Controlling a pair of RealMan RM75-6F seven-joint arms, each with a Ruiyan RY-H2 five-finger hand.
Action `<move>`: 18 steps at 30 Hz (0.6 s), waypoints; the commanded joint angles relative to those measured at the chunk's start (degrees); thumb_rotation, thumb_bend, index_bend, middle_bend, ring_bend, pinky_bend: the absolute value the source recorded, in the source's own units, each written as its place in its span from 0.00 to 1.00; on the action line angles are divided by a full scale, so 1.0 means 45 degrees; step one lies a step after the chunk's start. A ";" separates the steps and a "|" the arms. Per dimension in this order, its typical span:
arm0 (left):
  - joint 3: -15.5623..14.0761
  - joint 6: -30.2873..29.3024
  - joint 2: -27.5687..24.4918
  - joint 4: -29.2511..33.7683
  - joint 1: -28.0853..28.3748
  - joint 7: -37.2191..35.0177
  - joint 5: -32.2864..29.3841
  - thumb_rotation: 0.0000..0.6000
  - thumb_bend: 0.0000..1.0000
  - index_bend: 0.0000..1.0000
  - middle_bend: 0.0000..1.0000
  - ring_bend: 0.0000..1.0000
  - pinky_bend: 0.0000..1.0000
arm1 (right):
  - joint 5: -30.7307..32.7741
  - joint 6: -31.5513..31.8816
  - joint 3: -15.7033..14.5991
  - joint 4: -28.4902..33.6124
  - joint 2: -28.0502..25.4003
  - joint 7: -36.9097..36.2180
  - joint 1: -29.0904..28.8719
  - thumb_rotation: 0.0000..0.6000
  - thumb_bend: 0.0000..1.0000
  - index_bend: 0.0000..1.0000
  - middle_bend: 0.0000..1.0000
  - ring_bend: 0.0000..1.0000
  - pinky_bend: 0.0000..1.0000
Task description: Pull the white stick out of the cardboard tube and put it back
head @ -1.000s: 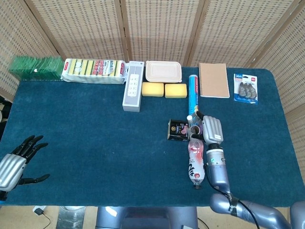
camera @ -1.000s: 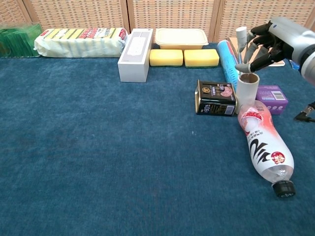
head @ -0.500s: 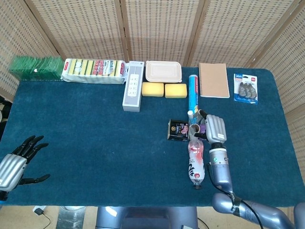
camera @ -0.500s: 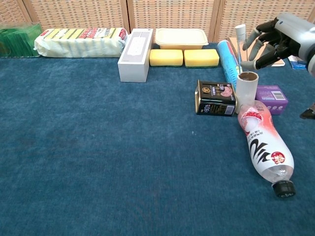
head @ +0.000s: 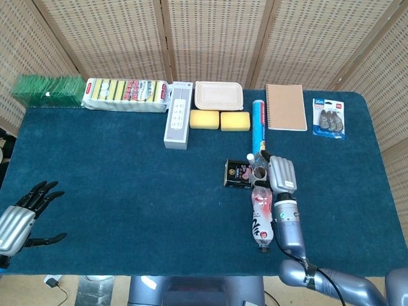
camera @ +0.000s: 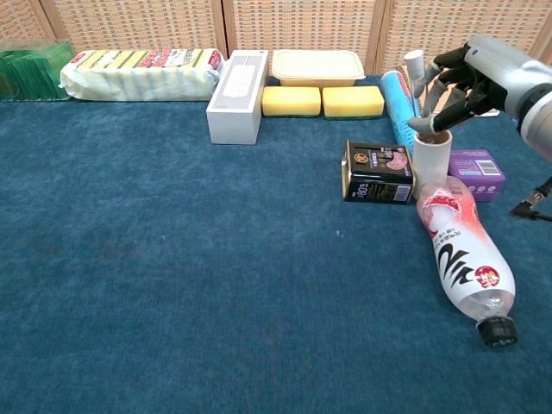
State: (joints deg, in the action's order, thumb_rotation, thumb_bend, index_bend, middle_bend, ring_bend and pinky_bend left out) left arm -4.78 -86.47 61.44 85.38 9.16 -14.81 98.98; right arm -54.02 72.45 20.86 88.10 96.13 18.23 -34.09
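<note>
White stick (camera: 417, 69) tilted into cardboard tube (camera: 432, 156)

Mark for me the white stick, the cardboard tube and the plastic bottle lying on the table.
white stick (camera: 415, 65), chest view, on its top end above the fingers.
cardboard tube (camera: 432, 161), chest view, on the side wall below the rim.
plastic bottle (camera: 460, 250), chest view, on the printed label at mid-body.
</note>
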 commanded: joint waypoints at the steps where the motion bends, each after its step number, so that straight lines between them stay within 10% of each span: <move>1: 0.0007 -0.0005 -0.0007 -0.0016 0.0000 -0.0032 -0.0012 0.77 0.11 0.16 0.08 0.03 0.24 | 0.0004 0.0047 0.0016 -0.0022 0.0042 0.0041 -0.0014 0.92 0.30 0.42 0.51 0.54 0.49; 18: -0.0009 0.0024 0.0013 0.0018 0.0001 0.0068 0.0002 0.77 0.11 0.16 0.08 0.03 0.24 | 0.0227 0.0167 0.0140 0.0201 -0.0067 0.0441 -0.0037 1.00 0.30 0.48 0.56 0.61 0.52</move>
State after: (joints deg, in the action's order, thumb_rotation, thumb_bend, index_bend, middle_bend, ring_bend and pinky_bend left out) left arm -4.83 -86.35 61.49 85.46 9.17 -14.50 98.99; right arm -53.03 73.20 21.47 88.97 95.86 20.17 -34.25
